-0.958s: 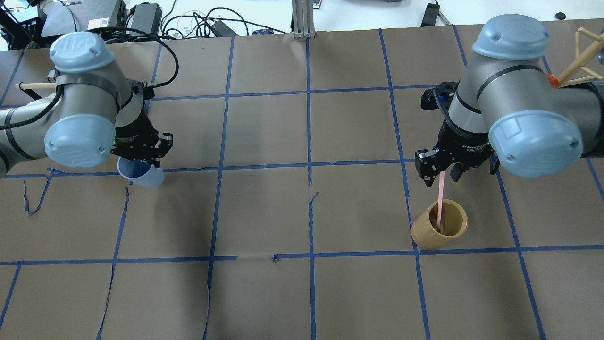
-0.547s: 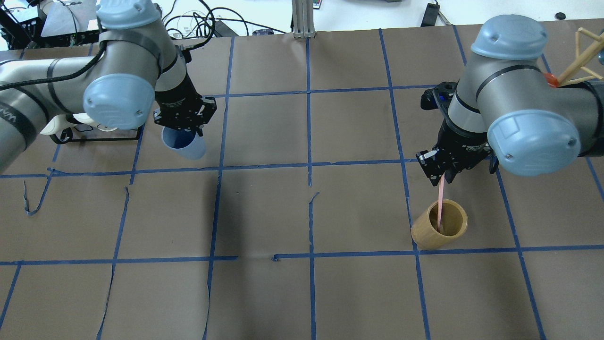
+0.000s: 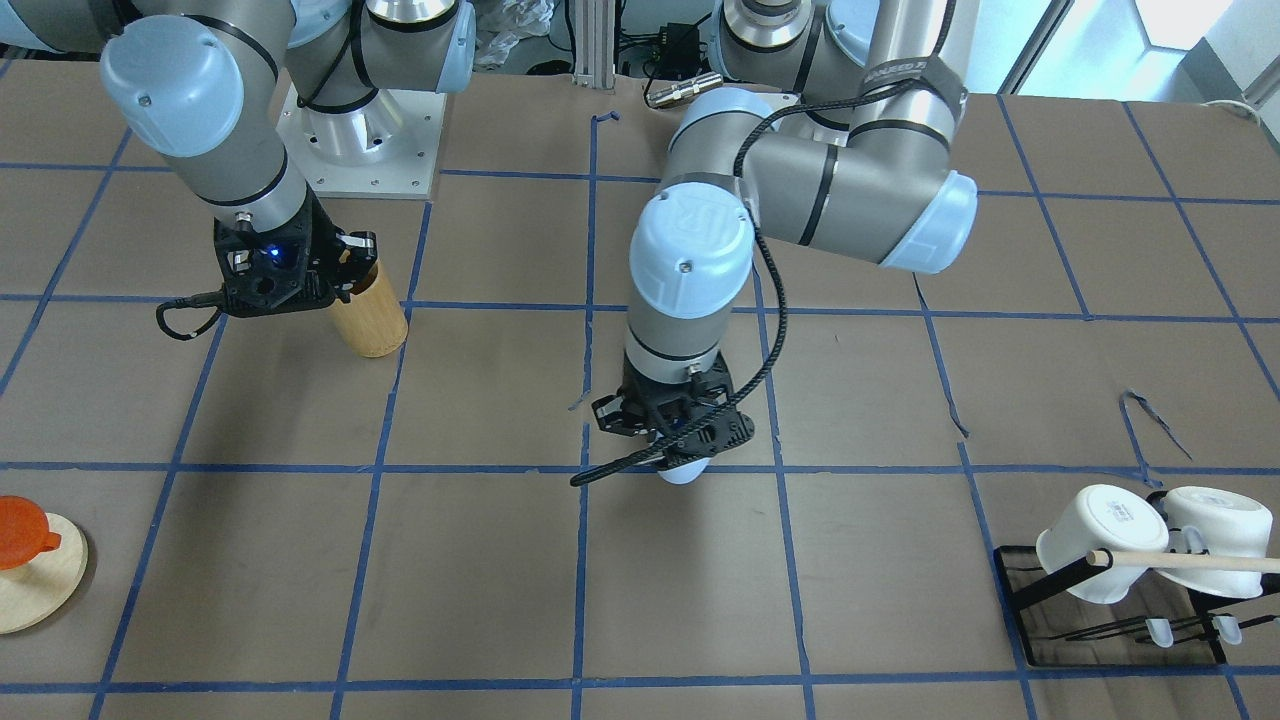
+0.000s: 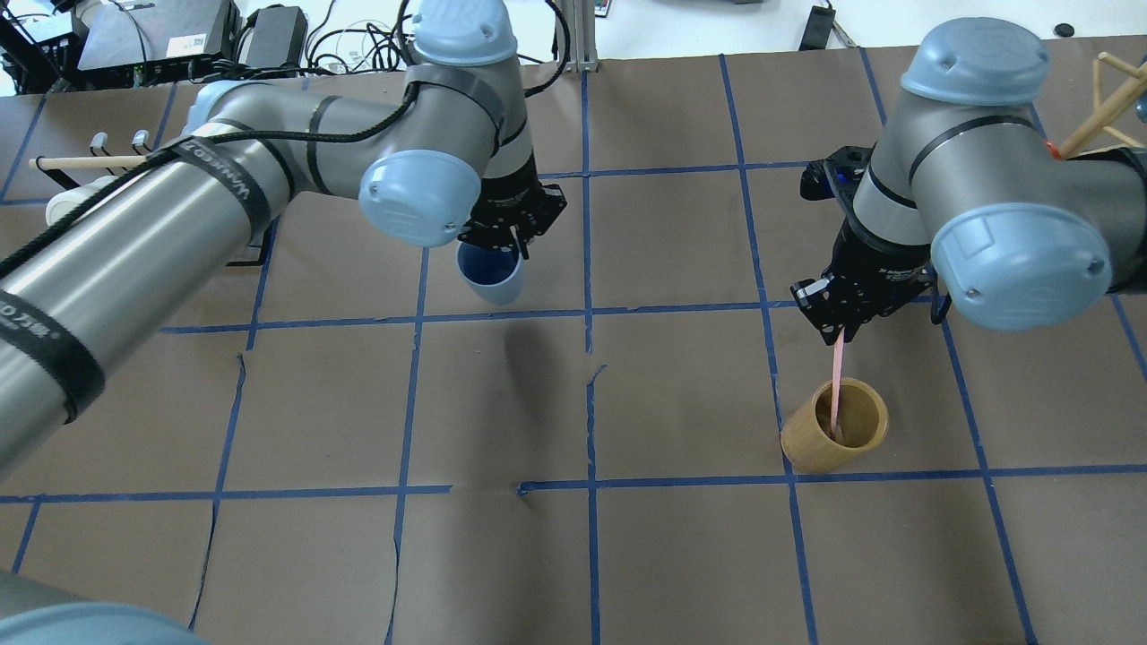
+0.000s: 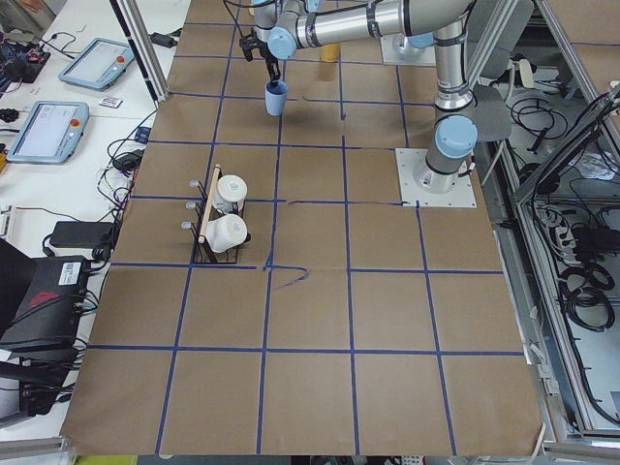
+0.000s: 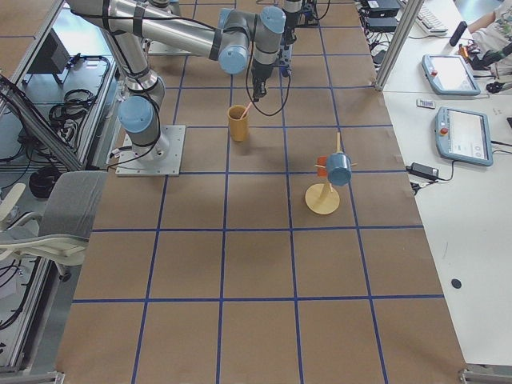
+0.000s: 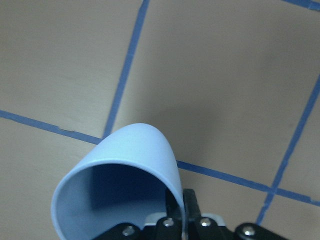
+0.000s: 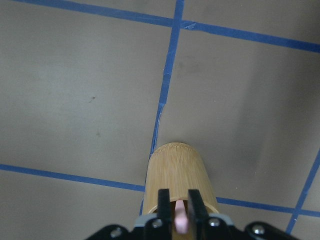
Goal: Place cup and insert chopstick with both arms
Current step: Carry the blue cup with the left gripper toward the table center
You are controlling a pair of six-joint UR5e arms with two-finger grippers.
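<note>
My left gripper (image 4: 511, 240) is shut on the rim of the pale blue cup (image 4: 490, 274) and holds it upright above the table, just left of the centre line. The cup also shows in the left wrist view (image 7: 125, 170) and under the gripper (image 3: 675, 440) in the front view (image 3: 682, 472). My right gripper (image 4: 839, 333) is closing on the top of a thin pink chopstick (image 4: 836, 381). The chopstick's lower end stands inside the tan bamboo cylinder (image 4: 838, 439). The right wrist view shows the fingers (image 8: 163, 205) on either side of the chopstick (image 8: 180, 220) over the cylinder (image 8: 180, 175).
A black rack with two white mugs (image 3: 1130, 545) and a long wooden rod (image 3: 1190, 561) stands at the table's far left. A wooden stand (image 3: 35, 580) with an orange piece (image 3: 20, 530) is at the far right. Blue tape lines grid the brown table (image 4: 681, 555).
My left arm has swung right with the cup, from the left side to near the centre line. My right gripper has nearly shut on the chopstick and stayed over the bamboo cylinder.
</note>
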